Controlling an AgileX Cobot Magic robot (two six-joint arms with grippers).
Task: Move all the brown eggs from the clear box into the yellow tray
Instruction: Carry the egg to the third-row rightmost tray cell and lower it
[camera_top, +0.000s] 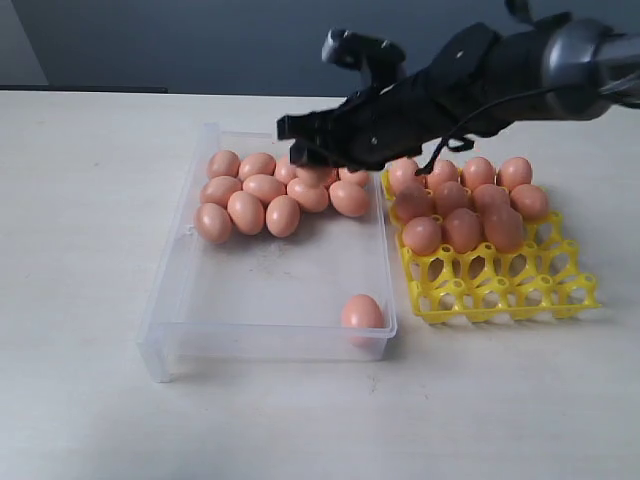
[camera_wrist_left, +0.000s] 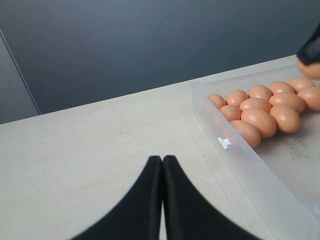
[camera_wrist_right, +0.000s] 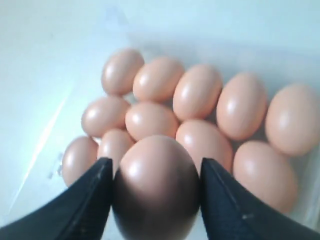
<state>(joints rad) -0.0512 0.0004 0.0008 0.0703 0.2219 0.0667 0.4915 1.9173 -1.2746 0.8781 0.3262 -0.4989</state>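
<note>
— Counting what's been moved, how far along are we?

— Close to halfway, I'd judge. About a dozen brown eggs (camera_top: 265, 195) lie bunched at the far end of the clear box (camera_top: 170, 290). A lone egg (camera_top: 361, 312) sits in the box's near corner on the tray side. The yellow tray (camera_top: 500, 295), just beside the box, has its far rows filled, and its near cups are bare.

— And the arms?

— The right claw (camera_wrist_right: 155, 170) pinches the held egg (camera_wrist_right: 156, 200) between its fingers, above the cluster at the box's far end. The left claw (camera_wrist_left: 162, 162) is pressed together on nothing, over the table (camera_top: 80, 400) outside the box's opposite long wall.

— Anything in the way?

— Only the box's own wall on the tray side, which the held egg has to clear. The eggs already seated beside the box crowd the free cups, so placing wants care. That lone egg has room to roll.
</note>
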